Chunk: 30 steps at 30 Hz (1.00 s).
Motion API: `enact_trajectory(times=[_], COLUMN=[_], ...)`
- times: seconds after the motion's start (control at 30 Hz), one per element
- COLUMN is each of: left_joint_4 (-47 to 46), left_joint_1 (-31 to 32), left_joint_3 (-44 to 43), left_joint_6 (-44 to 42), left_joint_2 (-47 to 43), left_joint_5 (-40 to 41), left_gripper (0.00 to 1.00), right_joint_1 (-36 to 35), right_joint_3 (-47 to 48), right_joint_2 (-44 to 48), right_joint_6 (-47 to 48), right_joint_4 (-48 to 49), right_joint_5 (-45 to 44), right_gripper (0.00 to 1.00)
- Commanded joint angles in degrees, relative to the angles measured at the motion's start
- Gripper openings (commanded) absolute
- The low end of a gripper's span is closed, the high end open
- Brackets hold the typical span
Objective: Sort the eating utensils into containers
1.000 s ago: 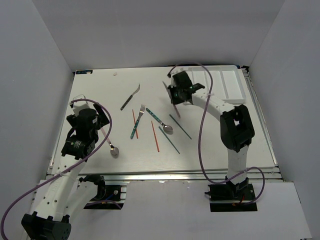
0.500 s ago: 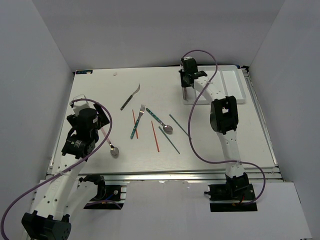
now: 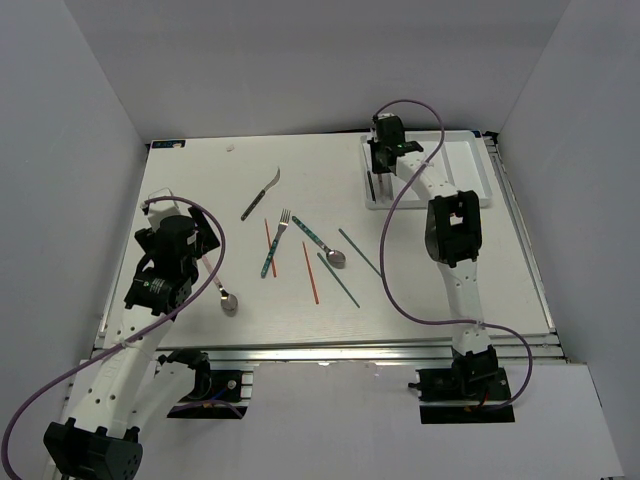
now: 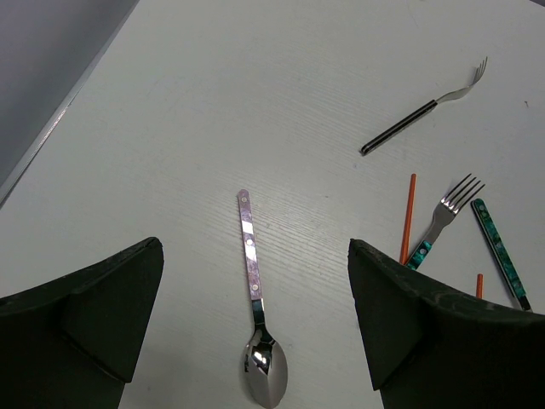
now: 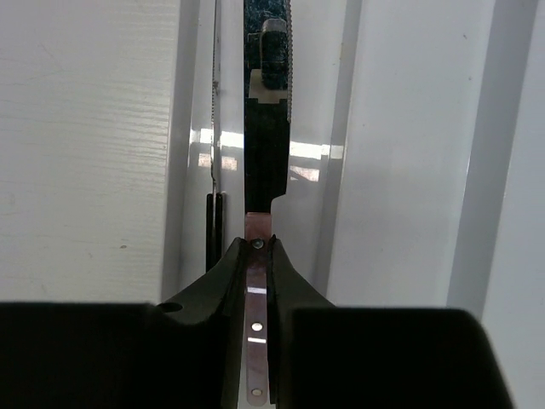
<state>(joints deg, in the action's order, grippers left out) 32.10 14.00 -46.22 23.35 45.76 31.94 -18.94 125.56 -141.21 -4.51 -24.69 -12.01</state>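
Note:
My right gripper (image 5: 258,256) is shut on the pink handle of a knife (image 5: 257,324). Its blade points along the leftmost compartment of the white tray (image 5: 409,170), low over it. A dark-handled utensil (image 5: 213,230) lies in that compartment beside the blade. In the top view this gripper (image 3: 378,165) is at the tray's (image 3: 470,170) left side. My left gripper (image 4: 255,336) is open above a pink-handled spoon (image 4: 254,290), which lies on the table between its fingers (image 4: 85,324). It also shows in the top view (image 3: 200,240).
Loose on the table's middle lie a dark-handled fork (image 3: 258,195), a teal fork (image 3: 275,245), a teal spoon (image 3: 320,243), two red chopsticks (image 3: 311,272) and two grey chopsticks (image 3: 338,280). White walls enclose the table.
My right gripper carried the knife from over the table's middle back and right to the tray's leftmost compartment. The left arm has not moved.

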Motion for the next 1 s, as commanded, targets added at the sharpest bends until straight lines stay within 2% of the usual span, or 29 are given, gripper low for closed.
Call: enact_trajectory(times=[0.0,0.03,0.07,0.13,0.27,0.3,0.43,0.5,0.53,0.6,0.7,0.87,0.93,0.97], left_joint_4=[-0.37,-0.37,-0.37,-0.37,-0.46,-0.37,-0.28,-0.28,-0.28,-0.28,-0.11,-0.02,-0.02,-0.02], left_joint_1=[-0.29,-0.29,-0.2,-0.29,-0.29,-0.2,-0.29,-0.29,-0.29,-0.29,-0.29,-0.29,-0.29,-0.29], left_joint_3=[-0.19,-0.19,-0.19,-0.19,-0.19,-0.19,-0.28,-0.28,-0.19,-0.28,-0.28,-0.28,-0.36,-0.28], left_joint_6=[-0.33,-0.33,-0.33,-0.33,-0.33,-0.33,-0.33,-0.33,-0.24,-0.24,-0.15,-0.06,-0.06,-0.06], left_joint_2=[-0.14,-0.14,-0.14,-0.14,-0.05,-0.05,-0.05,-0.05,0.03,0.12,0.21,-0.05,-0.14,-0.14], left_joint_5=[0.05,0.05,0.05,0.05,0.05,0.05,0.05,0.22,0.31,0.49,0.66,0.84,0.75,0.75], left_gripper=[0.98,0.98,0.98,0.98,0.98,0.98,0.98,0.98,0.98,0.98,0.98,0.98,0.98,0.98], right_joint_1=[0.48,0.48,0.57,0.48,0.48,0.48,0.13,-0.83,-1.36,-3.11,-7.77,-15.94,-18.06,-18.85], right_joint_3=[-0.23,-0.14,-0.22,-0.14,-0.05,-0.14,-2.5,-9.34,-11.98,-18.31,-22.01,-22.9,-22.55,-22.64], right_joint_2=[2.25,2.25,2.43,3.04,5.5,7.07,12.87,18.39,20.08,23.76,25.19,23.44,21.86,20.89], right_joint_6=[0.56,0.56,0.65,0.56,0.38,0.3,-0.41,-0.67,-0.59,-0.15,1.26,3.11,3.11,2.85], right_joint_4=[2.19,2.01,1.92,1.66,0.87,0.61,-0.98,1.21,2.35,3.76,2.28,-1.68,-3.26,-3.35], right_joint_5=[0.58,0.58,0.85,1.55,3.04,3.83,8.13,11.37,13.57,13.69,12.19,9.55,9.99,10.34], right_gripper=[0.04,0.09,0.21,0.35,0.5,0.59,0.6,0.63,0.69,0.89,0.89,0.87,0.8,0.7])
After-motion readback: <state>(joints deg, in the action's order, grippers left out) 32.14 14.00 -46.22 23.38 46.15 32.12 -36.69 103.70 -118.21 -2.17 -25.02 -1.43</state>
